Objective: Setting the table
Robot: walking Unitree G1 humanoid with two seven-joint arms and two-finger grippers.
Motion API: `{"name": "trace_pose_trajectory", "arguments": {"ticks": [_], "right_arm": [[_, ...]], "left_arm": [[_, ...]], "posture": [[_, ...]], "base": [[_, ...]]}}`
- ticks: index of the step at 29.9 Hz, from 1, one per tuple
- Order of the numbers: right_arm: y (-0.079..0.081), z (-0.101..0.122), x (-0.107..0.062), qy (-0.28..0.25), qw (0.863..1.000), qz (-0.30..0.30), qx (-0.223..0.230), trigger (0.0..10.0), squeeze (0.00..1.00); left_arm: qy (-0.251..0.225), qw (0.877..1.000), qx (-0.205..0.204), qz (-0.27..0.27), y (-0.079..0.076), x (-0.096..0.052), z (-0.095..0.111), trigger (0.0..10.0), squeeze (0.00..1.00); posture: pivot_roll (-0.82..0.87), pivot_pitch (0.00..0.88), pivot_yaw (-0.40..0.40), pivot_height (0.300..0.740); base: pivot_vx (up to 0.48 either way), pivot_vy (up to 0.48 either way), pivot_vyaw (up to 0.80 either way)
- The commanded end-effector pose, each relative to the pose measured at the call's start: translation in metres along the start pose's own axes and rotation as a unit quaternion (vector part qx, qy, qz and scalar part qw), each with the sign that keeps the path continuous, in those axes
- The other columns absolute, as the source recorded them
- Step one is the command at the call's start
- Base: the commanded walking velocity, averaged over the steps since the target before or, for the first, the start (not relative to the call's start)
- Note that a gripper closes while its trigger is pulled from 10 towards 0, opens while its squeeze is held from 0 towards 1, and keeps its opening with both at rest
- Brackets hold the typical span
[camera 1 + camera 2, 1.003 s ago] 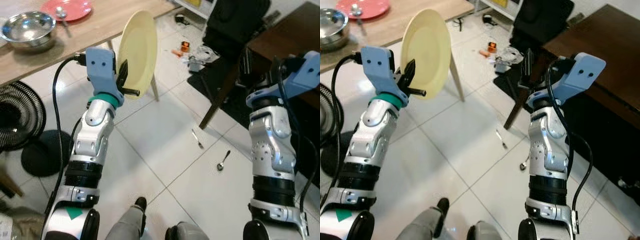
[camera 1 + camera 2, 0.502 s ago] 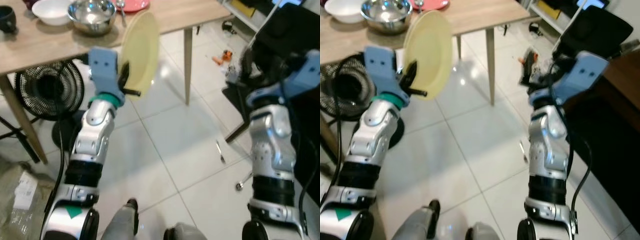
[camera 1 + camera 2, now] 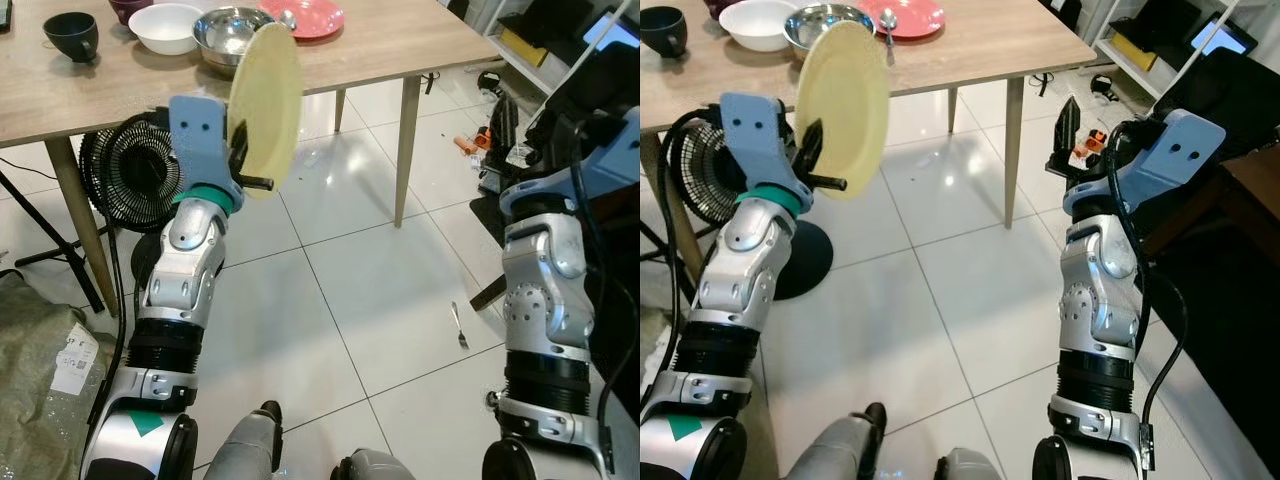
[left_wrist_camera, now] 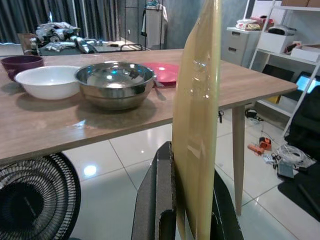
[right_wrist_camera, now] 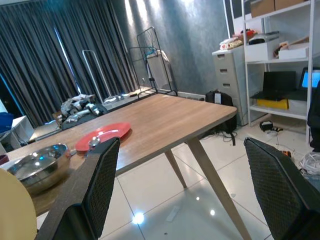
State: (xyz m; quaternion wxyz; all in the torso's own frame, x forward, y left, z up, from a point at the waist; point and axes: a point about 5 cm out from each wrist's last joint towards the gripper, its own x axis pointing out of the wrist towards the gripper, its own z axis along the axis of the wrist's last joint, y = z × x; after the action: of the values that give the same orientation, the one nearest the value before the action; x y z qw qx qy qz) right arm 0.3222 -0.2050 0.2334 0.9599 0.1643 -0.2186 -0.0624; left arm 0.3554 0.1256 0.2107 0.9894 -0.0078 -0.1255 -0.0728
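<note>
Our left gripper (image 3: 243,165), upper left of frame, clamps the yellow plate (image 3: 265,108) on edge, upright, before the table (image 3: 380,45). Our right gripper (image 3: 1068,135), mid-right, holds nothing, fingers spread wide.

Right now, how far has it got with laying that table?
Already on the wooden table: a red plate with a spoon, a steel bowl, a white bowl and a dark cup. In hand: the left gripper holds a yellow plate upright on its edge, short of the table. The right gripper is open and empty. Left: setting that plate down; a fork lies on the floor.
</note>
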Motion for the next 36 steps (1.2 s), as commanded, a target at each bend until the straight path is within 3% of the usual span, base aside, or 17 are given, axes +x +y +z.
{"name": "trace_pose_trajectory", "arguments": {"ticks": [1,4,8,13,20,25,30,33,36], "right_arm": [[-0.007,-0.002,-0.001,0.002,1.0,-0.023,0.005,10.0,0.0],[-0.007,-0.002,-0.001,0.002,1.0,-0.023,0.005,10.0,0.0],[-0.02,-0.003,0.001,0.007,0.998,-0.061,0.004,10.0,0.0],[-0.035,-0.005,-0.003,0.006,0.995,-0.093,-0.046,10.0,0.0],[-0.048,-0.002,-0.01,0.003,0.988,-0.109,-0.111,10.0,0.0],[-0.056,-0.003,-0.014,0.02,0.979,-0.088,-0.181,10.0,0.0],[-0.065,0.001,-0.017,0.017,0.972,-0.106,-0.207,10.0,0.0],[-0.085,0.014,-0.024,0.002,0.962,-0.144,-0.232,10.0,0.0],[-0.09,0.018,-0.026,-0.005,0.96,-0.152,-0.236,10.0,0.0]], "left_arm": [[-0.003,1.0,0.001,-0.005,-0.002,0.001,0.0,10.0,0.0],[-0.003,1.0,0.001,-0.005,-0.002,0.001,0.0,10.0,0.0],[-0.006,1.0,-0.001,-0.013,-0.005,0.002,0.002,10.0,0.0],[-0.026,0.997,0.016,-0.068,-0.023,0.009,0.013,10.0,0.0],[-0.045,0.993,0.024,-0.103,-0.035,0.017,0.024,10.0,0.0],[-0.056,0.99,-0.011,-0.132,-0.039,0.022,0.033,10.0,0.0],[-0.05,0.989,-0.041,-0.136,-0.038,0.024,0.035,10.0,0.0],[-0.045,0.983,-0.087,-0.155,-0.04,0.028,0.039,10.0,0.0],[-0.045,0.981,-0.098,-0.16,-0.041,0.03,0.041,10.0,0.0]], "posture": [[0.11,0.045,-0.001,0.74],[0.11,0.045,-0.001,0.74],[0.12,0.047,0.013,0.74],[0.11,0.062,0.057,0.74],[0.1,0.083,0.08,0.74],[0.08,0.103,0.099,0.74],[0.07,0.105,0.109,0.74],[0.06,0.099,0.127,0.74],[0.06,0.097,0.131,0.74]], "base": [[0.461,0.0,0.0],[0.461,0.0,0.0],[0.463,0.0,0.0],[0.465,0.0,0.0],[0.466,0.0,0.0],[0.469,0.0,0.0],[0.466,0.0,0.0],[0.449,0.0,0.0],[0.447,0.0,0.0]]}}
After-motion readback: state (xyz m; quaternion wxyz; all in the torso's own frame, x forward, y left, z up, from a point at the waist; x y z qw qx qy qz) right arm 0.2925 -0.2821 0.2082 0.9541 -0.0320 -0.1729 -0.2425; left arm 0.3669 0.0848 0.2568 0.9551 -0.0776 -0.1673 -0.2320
